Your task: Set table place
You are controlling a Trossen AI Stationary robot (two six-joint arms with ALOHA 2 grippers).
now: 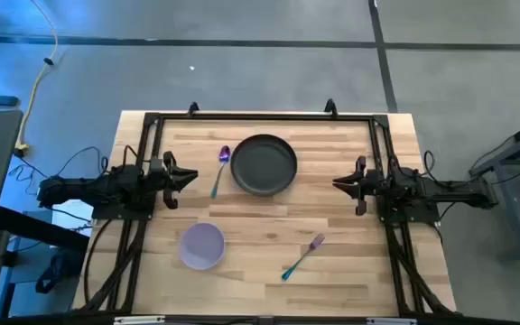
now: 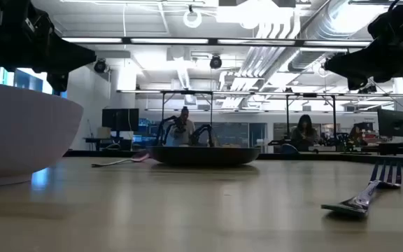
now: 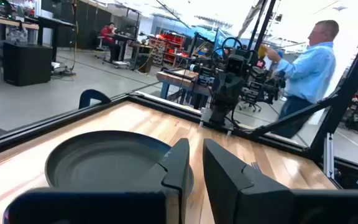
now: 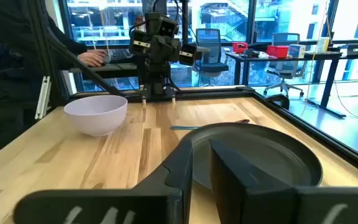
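I read the left gripper at the left edge of the table, fingers nearly together with a narrow slot between them, holding nothing. The right gripper sits at the right edge, closed and empty. Between them lies the plate, with the spoon just beside it. The bowl and the fork lie apart, nearer the front edge.

No readable text, label, brand or number on anything
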